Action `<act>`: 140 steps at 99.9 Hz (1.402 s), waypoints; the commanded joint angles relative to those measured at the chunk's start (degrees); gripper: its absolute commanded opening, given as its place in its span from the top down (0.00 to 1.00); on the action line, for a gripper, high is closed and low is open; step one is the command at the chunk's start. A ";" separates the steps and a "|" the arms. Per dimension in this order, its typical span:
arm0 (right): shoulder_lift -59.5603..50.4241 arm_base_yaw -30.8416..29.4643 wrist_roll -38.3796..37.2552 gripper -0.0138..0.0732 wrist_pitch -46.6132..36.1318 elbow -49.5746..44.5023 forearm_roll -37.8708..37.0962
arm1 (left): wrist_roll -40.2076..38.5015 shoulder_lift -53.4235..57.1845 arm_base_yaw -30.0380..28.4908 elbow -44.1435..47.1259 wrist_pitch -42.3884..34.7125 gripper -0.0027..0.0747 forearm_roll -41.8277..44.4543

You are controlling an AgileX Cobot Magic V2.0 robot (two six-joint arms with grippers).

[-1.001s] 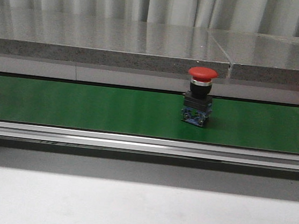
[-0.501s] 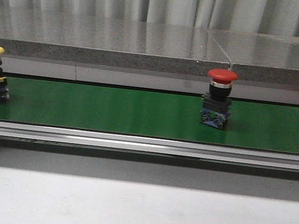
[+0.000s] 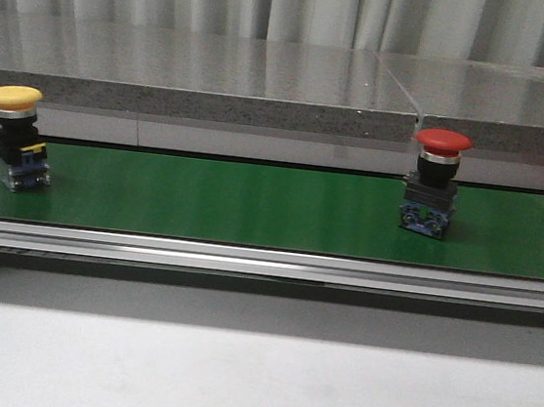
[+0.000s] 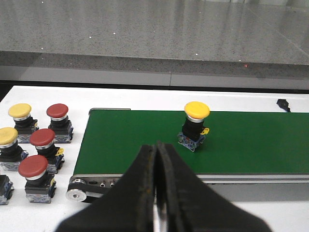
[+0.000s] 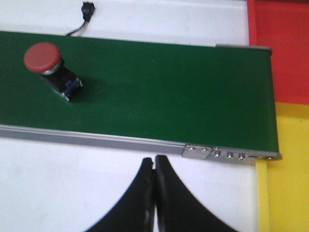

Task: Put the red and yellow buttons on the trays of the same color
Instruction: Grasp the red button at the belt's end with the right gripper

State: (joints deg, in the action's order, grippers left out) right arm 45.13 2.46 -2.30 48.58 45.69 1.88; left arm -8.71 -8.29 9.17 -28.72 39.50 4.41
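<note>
A red button [image 3: 437, 186] stands upright on the green belt [image 3: 233, 204] toward its right; the right wrist view has this red button [image 5: 49, 66] on the belt too. A yellow button [image 3: 19, 138] stands at the belt's left, and the left wrist view shows this yellow button [image 4: 195, 124] as well. My left gripper [image 4: 157, 146] is shut and empty, hovering short of the belt's near edge. Over the white table, my right gripper [image 5: 154, 159] is also shut and empty. The red tray [image 5: 282, 48] and the yellow tray [image 5: 285, 179] lie past the belt's end.
Beside the belt's start, several spare red buttons [image 4: 43, 145] and yellow buttons [image 4: 21, 116] stand on the white table. The belt's roller [image 4: 76, 193] and metal rail [image 5: 96, 137] edge the conveyor. A grey stone ledge [image 3: 266, 85] runs behind it.
The red button has ridden the belt to the right. The yellow button has come in from the left edge onto the belt. Neither gripper appears in the earlier frames.
</note>
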 commanded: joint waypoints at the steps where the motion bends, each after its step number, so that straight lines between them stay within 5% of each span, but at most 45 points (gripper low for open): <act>1: 1.92 0.17 0.21 0.84 -1.52 2.01 0.06 | -0.50 -0.69 0.46 -1.35 -4.34 0.99 0.06; 9: 3.03 0.17 0.21 0.68 -1.10 2.01 0.06 | -0.50 -0.69 0.46 -1.35 -4.34 0.99 0.06; 28: 3.08 0.17 0.21 0.07 -0.97 2.01 0.06 | -0.50 -0.69 0.46 -1.35 -4.34 0.99 0.06; 71: 16.55 0.17 9.92 0.11 -1.07 7.11 10.26 | -0.50 -0.69 0.46 -1.35 -4.34 0.99 0.06; 140: 42.78 0.92 13.96 0.11 -6.07 22.60 10.32 | -0.50 -0.69 0.46 -1.35 -4.34 0.99 0.06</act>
State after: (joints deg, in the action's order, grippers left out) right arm 87.58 3.38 10.78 44.79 65.55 11.45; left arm -8.74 -8.29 9.17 -28.59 39.50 4.41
